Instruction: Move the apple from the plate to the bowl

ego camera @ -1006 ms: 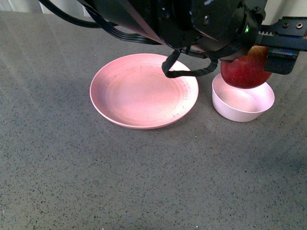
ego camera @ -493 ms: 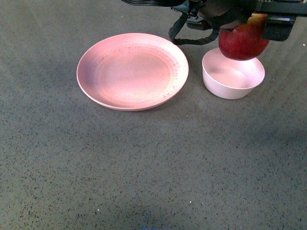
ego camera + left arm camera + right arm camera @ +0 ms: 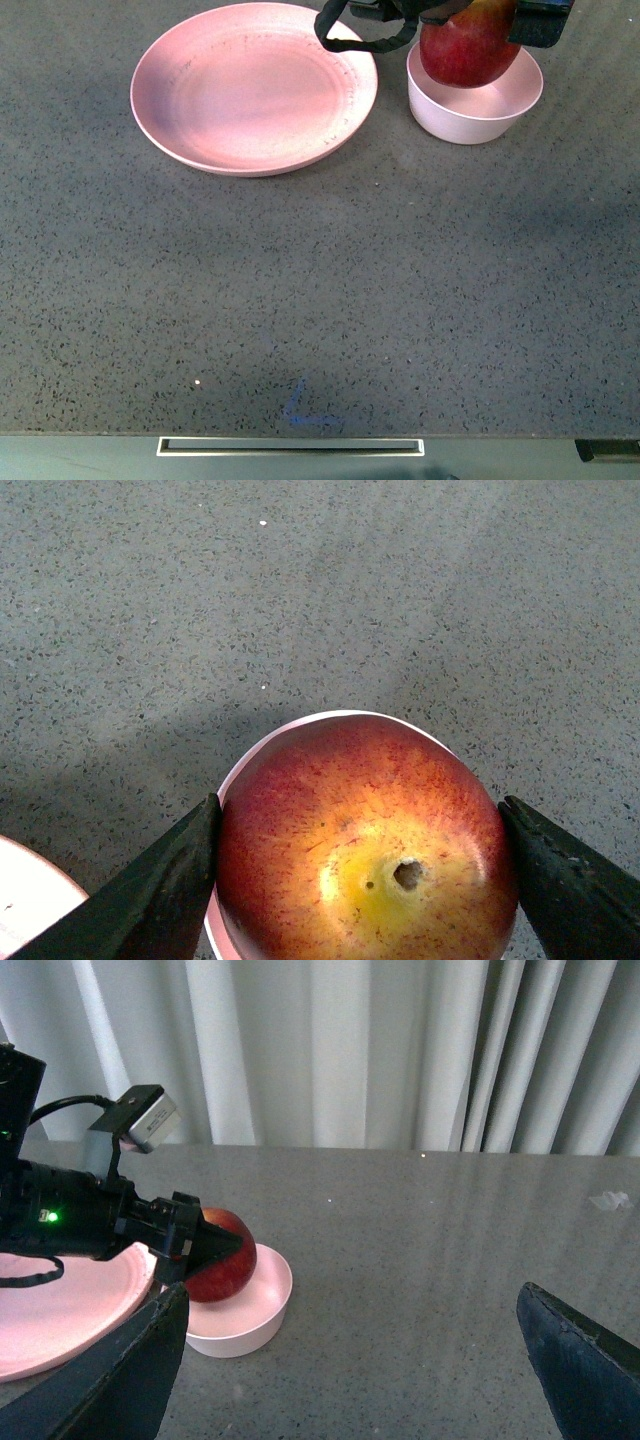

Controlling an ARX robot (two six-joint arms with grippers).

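The apple (image 3: 465,55) is smooth and glossy. The plate (image 3: 250,95) and bowl (image 3: 470,120) look like matt pink plastic. The tabletop (image 3: 320,300) looks like grey speckled stone, faintly shiny. The curtain (image 3: 350,1050) is pale cloth.

The left gripper (image 3: 358,815) hung just over the bowl (image 3: 468,118) — its two dark fingers (image 3: 160,890) pressed against opposite sides of the apple (image 3: 365,850). The right gripper (image 3: 352,1305) sat well apart from the bowl, facing it, jaws spread wide.
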